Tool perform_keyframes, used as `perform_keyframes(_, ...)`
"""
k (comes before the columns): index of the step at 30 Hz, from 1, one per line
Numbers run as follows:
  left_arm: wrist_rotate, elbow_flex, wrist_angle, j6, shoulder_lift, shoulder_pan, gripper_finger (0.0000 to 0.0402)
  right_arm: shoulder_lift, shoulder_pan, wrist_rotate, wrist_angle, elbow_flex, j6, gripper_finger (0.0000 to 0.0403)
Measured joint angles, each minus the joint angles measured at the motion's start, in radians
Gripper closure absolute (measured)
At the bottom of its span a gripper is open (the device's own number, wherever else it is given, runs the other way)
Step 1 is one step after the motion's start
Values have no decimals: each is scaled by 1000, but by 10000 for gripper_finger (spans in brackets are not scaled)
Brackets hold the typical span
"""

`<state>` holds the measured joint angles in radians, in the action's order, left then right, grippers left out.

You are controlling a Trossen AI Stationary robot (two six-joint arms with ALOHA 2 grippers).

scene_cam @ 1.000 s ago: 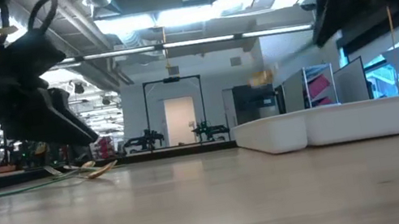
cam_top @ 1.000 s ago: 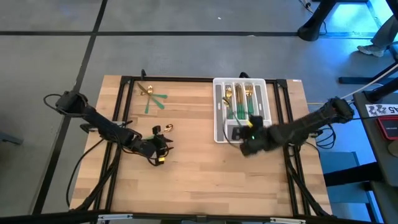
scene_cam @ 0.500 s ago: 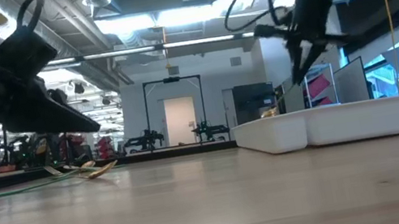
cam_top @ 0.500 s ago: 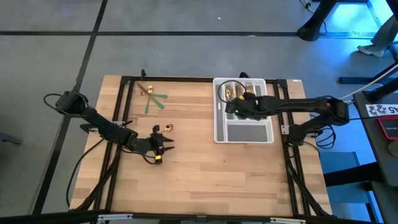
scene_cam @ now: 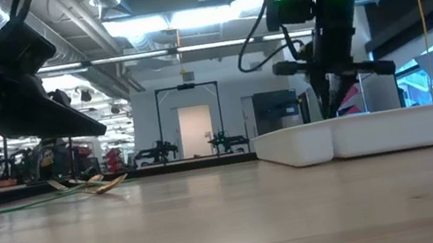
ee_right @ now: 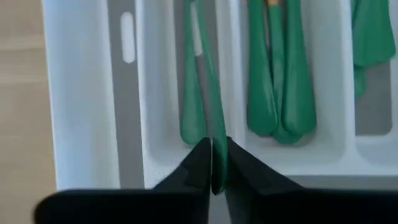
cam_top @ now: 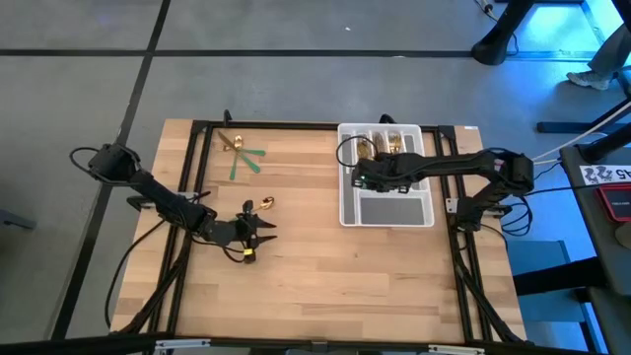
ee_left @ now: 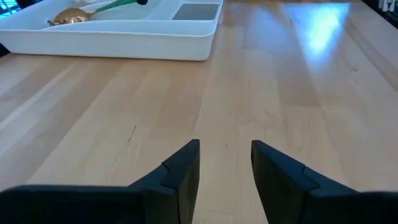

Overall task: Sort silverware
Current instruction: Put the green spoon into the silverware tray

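Note:
The silverware has gold heads and green handles. A few pieces [cam_top: 242, 151] lie crossed on the wood near the table's far left, and show as pieces [scene_cam: 76, 186] in the low view. One gold piece [cam_top: 264, 204] lies just beyond my left gripper [cam_top: 258, 235]. That gripper [ee_left: 225, 158] hovers open over bare wood. Several pieces lie in the slots of the grey-white tray [cam_top: 347, 212]. My right gripper [cam_top: 370, 178] is above the tray's left slots, shut on one piece's green handle [ee_right: 208, 106]. My right gripper [ee_right: 214, 168] pinches the near end of a slim green handle [ee_right: 215, 144] between its two fingers, coming from above and pointing down into the tray. The handle runs away from the fingers along a slot, beside another green handle [ee_right: 191, 118]. Whether it rests on the tray floor does not show.
The tray [scene_cam: 379, 133] stands on the table's far right part, its white wall [ee_left: 124, 43] rising above the wood, with a wide cross slot [cam_top: 394, 210] at its near end. Bare wood spreads across the middle and near side. Black frame bars run along the table's edges.
My right gripper has swung from the tray's near end toward the far edge and the left, and has come down over the tray's left slots. The left arm has stayed near the same place.

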<state>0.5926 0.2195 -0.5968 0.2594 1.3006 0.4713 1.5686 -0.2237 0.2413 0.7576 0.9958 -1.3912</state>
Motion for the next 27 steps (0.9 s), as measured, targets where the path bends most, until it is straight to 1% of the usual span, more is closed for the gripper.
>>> perform_keyframes(3, 0, 0, 0, 17, 0, 0, 268, -15, 0, 8, -17, 0, 72, 330)
perform_keyframes(7, 0, 0, 1, 43, 1, 0, 268, -59, 1, 34, -53, 0, 215, 275)
perform_keyframes(9, 0, 0, 1, 67, 1, 0, 268, -93, 2, 36, -61, 0, 298, 254)
perform_keyframes(11, 1, 0, 3, 118, 1, 0, 268, -131, 35, 49, -71, 0, 376, 239)
perform_keyframes(13, 5, 0, 5, 169, 1, -1, 268, -162, 117, 114, -102, 0, 453, 230)
perform_keyframes(16, 6, 0, 3, 249, 1, -1, 268, -166, 307, 259, -144, 0, 491, 226)
perform_keyframes(20, 6, 0, -37, 285, 1, -7, 268, -113, 569, 485, -309, -25, 496, 226)
perform_keyframes(22, 6, 1, -87, 277, 6, -21, 268, -60, 675, 567, -412, -33, 527, 226)
perform_keyframes(23, 7, 1, -107, 253, 6, -32, 268, -33, 717, 580, -468, -33, 554, 226)
perform_keyframes(25, 8, 13, -111, 229, 9, -58, 268, 27, 787, 571, -551, -33, 605, 226)
perform_keyframes(27, 9, 43, -47, 161, 11, -75, 271, 90, 833, 553, -639, -33, 633, 226)
